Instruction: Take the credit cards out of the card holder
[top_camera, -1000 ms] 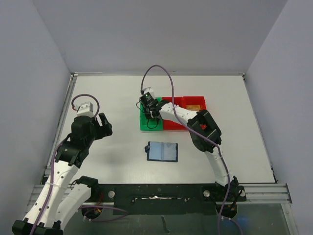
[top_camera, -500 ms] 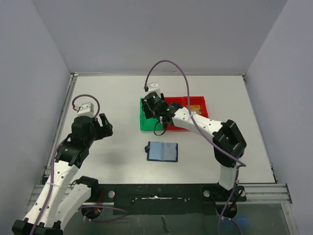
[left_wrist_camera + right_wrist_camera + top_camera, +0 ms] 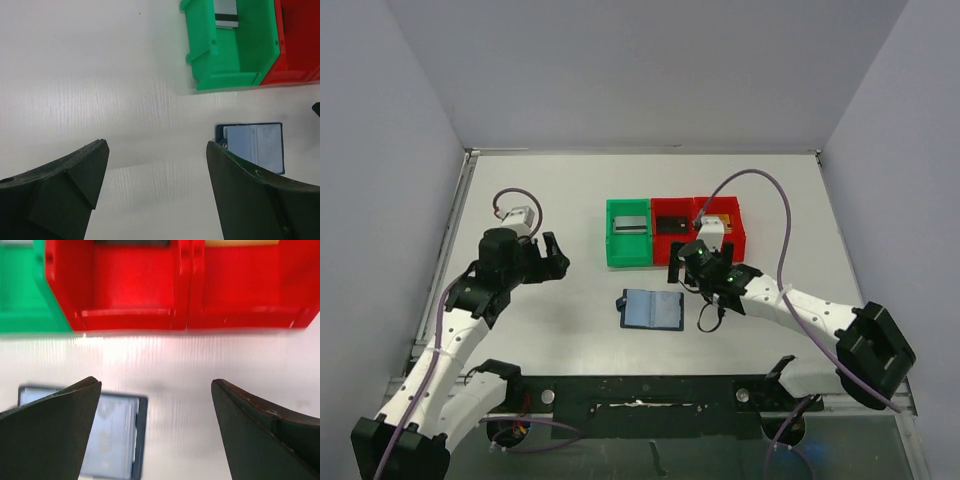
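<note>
The card holder [image 3: 652, 310] lies open and flat on the table, also seen in the left wrist view [image 3: 255, 147] and the right wrist view [image 3: 115, 435]. A silver-grey credit card [image 3: 632, 224] with a dark stripe [image 3: 226, 12] lies in the green bin [image 3: 628, 250]. A black card [image 3: 670, 224] lies in the middle red bin [image 3: 672, 256], and a gold-tan card [image 3: 715, 220] in the right red bin [image 3: 730, 243]. My right gripper [image 3: 692, 268] hangs open and empty [image 3: 155, 385] just right of the card holder, in front of the red bins. My left gripper [image 3: 558, 258] is open and empty [image 3: 156, 147], well left of the holder.
The three bins stand side by side behind the card holder, green bin [image 3: 235, 75] leftmost, red ones [image 3: 130, 315] to its right. Grey walls enclose the white table on three sides. The right arm's purple cable [image 3: 760, 185] arcs over the red bins.
The right gripper has left the green bin, opened wide and swung back toward the near side beside the card holder. The silver-grey card now shows in the green bin. The left gripper has shifted right.
</note>
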Controlling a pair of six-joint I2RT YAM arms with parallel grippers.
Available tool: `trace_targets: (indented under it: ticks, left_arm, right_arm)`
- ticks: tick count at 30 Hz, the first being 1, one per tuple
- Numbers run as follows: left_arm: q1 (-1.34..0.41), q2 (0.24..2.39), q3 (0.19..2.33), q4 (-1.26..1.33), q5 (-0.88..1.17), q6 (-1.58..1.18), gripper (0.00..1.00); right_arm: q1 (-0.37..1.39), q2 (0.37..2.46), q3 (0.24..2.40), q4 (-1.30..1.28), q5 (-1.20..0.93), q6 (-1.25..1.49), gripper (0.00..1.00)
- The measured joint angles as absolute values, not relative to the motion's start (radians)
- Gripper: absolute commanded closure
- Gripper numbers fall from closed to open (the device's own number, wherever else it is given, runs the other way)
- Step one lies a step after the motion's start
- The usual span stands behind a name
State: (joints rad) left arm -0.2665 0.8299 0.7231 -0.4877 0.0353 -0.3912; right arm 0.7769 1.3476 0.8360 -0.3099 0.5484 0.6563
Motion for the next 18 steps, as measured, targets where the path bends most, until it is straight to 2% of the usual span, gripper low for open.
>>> trace_targets:
  ticks: [6,12,18]
  left_arm:
    - [-0.278,0.919,0.683,-0.397,0.19,-0.442,0.26]
    - [-0.413,1.015,0.587,-0.255,0.241,-0.579,0.32]
    - [-0.615,1.192,0.603,-0.192,0.162,-0.637,0.47]
  right_arm:
    - [0.796,1.088,0.552,-0.189,0.398,0.796,0.02]
    - [0.798,1.01,0.434,-0.115,0.29,0.938,0.21]
    - [0.796,1.023,0.398,-0.065,0.2,0.98,0.38]
